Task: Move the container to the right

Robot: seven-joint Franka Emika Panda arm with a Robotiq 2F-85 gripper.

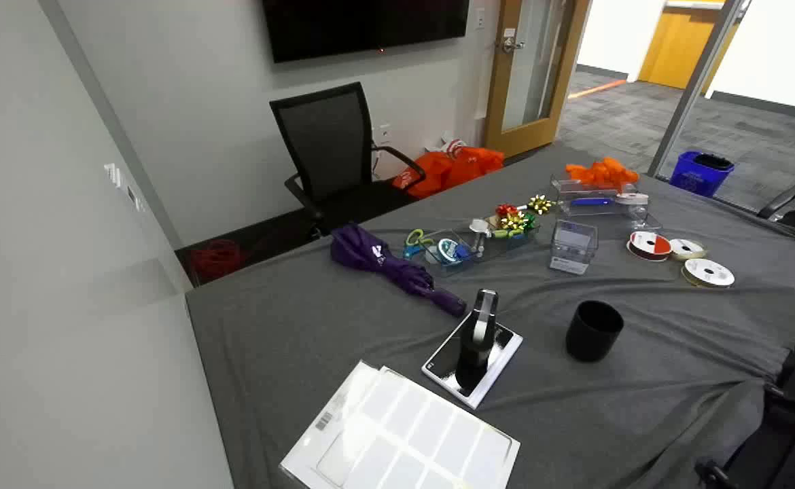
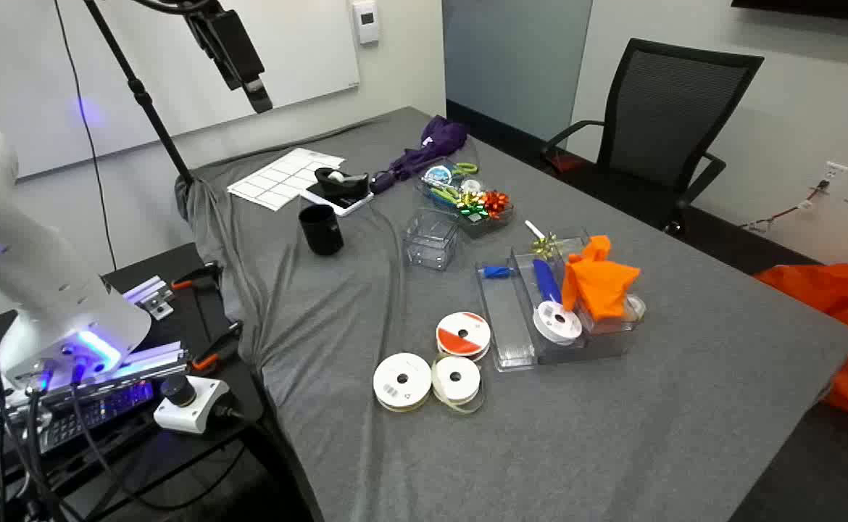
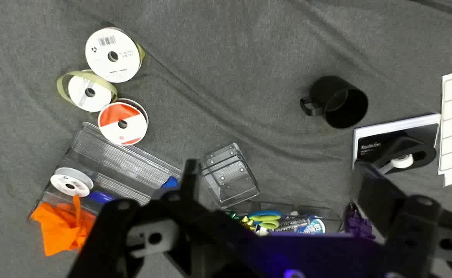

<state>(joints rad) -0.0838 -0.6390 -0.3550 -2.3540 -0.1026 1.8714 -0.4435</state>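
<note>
"Two fingers (image 3: 376,200) are spread wide on the hand (image 3: 278,170). Is it holding anything?"

"No, there's nothing in its grip. In an exterior view it hangs high up, at about ten o'clock from the clear box (image 2: 431,243)."

"So that's the box to move! Where is it?"

"It stands on the table (image 3: 230,46). In the wrist view, the black cup (image 3: 334,100) is at two o'clock from it, and the long clear tray (image 3: 129,154) is near it, at nine o'clock. The red and white ribbon roll (image 3: 121,134) is at ten o'clock."

"What part of the job is this?"

"I think it's the start. The box isn't picked up yet, so the hand has to reach it first."

"And what comes next?"

"It should line up over the box and come straight down, one finger on each side. Then it can squeeze softly, since the plastic looks thin and might slip. It must take care near the scissors (image 3: 264,218), close by at about five o'clock in that wrist view."

"Then off to the right?"

"Yes, but I can't tell whose right the words mean."
</note>
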